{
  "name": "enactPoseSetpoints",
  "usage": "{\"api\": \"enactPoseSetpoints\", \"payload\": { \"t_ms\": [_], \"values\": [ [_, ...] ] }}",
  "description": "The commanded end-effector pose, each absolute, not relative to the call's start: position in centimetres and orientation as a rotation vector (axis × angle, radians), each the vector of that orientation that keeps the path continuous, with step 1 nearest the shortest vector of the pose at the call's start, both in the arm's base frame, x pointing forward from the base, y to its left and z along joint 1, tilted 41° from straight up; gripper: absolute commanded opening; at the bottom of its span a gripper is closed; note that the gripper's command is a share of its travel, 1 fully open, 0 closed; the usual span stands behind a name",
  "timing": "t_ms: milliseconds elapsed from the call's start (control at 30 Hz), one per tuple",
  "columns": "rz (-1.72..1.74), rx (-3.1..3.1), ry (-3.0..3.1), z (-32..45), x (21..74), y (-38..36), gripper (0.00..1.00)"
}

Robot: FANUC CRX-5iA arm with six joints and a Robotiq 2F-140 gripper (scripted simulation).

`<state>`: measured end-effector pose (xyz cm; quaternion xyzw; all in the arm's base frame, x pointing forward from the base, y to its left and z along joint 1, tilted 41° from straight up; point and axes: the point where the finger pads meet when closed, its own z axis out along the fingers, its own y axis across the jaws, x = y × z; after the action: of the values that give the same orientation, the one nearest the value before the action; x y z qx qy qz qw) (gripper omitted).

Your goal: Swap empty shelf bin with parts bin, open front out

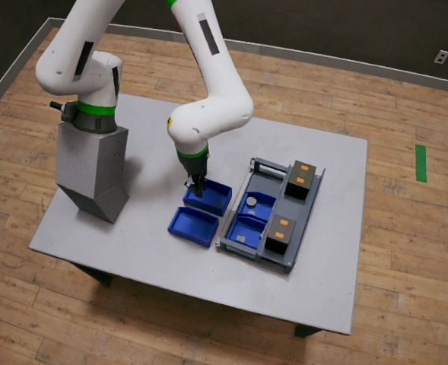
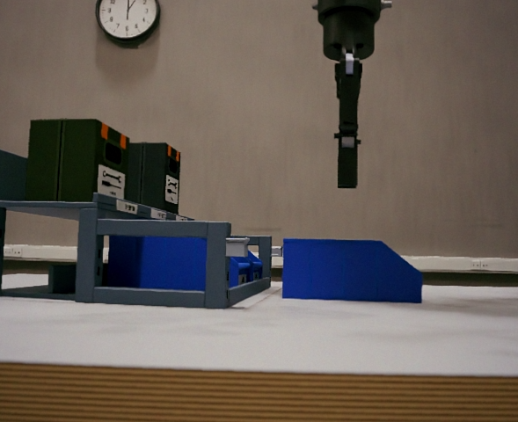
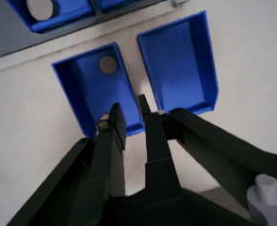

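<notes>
The bin with parts [image 1: 224,194] [image 3: 89,89] stands upright on the table; one part [image 1: 218,205] [image 3: 107,64] shows near its shelf-side end, and my fingers hide some of its inside. The empty bin [image 1: 193,226] [image 2: 349,270] [image 3: 176,66] stands upright beside it with a narrow space between, its low sloped end away from the shelf. The grey shelf [image 1: 239,250] [image 2: 149,295] has a bare gap [image 1: 267,184] at its far end. My gripper [image 1: 197,192] [image 2: 346,185] [image 3: 132,108] is slightly open and empty, pointing down high above the bin with parts.
Two other blue bins [image 1: 257,204] [image 1: 245,232] with parts stand in the shelf beside the gap. Two dark boxes [image 1: 300,179] [image 1: 281,234] stand on the upper board [image 2: 45,207]. Light rail fittings [image 2: 237,247] stick out at the shelf's front.
</notes>
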<state>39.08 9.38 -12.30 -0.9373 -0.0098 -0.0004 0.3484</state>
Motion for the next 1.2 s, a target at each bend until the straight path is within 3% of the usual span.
{"api": "enactPoseSetpoints", "payload": {
  "t_ms": [0,1167],
  "values": [
    [-0.002,-2.43,-0.025,-12.3,39.1,9.4,0.24],
    [-0.002,-2.43,-0.025,-16.1,39.1,12.6,0.24]
  ]
}}
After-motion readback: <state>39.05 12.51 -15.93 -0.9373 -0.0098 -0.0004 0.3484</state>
